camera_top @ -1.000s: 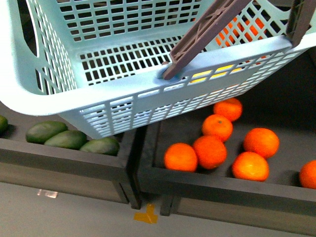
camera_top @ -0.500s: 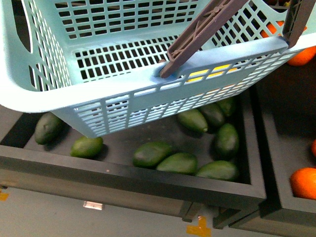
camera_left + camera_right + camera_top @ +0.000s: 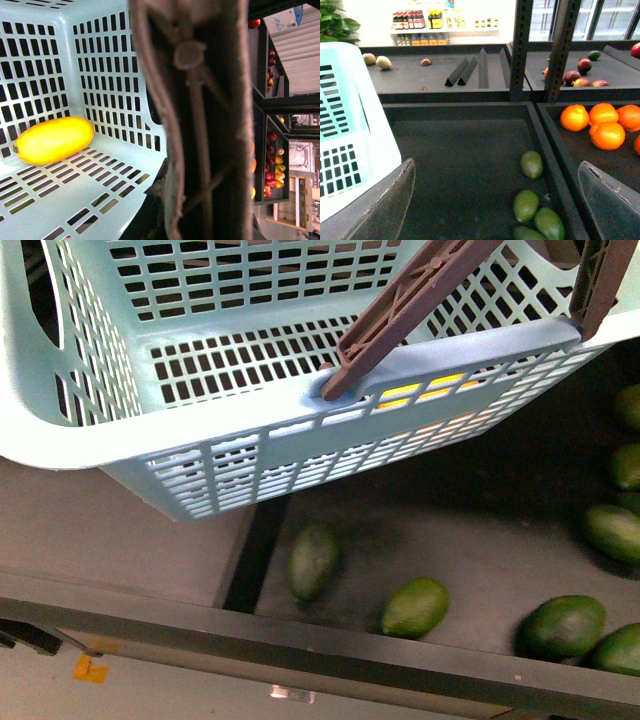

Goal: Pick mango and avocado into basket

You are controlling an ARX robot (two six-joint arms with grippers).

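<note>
The light blue-green basket [image 3: 230, 430] hangs tilted across the top of the front view, its brown handles [image 3: 410, 310] raised. My left gripper [image 3: 192, 210] is shut on one brown handle [image 3: 200, 115], which fills the left wrist view. The yellow-orange mango [image 3: 52, 140] lies on the basket's slotted floor [image 3: 75, 190]. Avocados lie in a dark tray under the basket, one dark green avocado [image 3: 313, 560] nearest the tray's left wall. My right gripper [image 3: 497, 210] is open above that tray, with avocados [image 3: 526, 205] below and between its fingers [image 3: 385, 205] and nothing held.
More green fruits [image 3: 560, 625] lie at the tray's right. A black divider [image 3: 255, 550] separates it from a bare tray [image 3: 110, 530] on the left. Oranges [image 3: 600, 125] fill the tray to the right. The basket's wall [image 3: 345, 125] is beside my right gripper. Shelf posts [image 3: 520, 50] stand behind.
The shelf below has slid rightward in the front view: the oranges have left it and the avocados now lie at lower right. The basket keeps its place in view.
</note>
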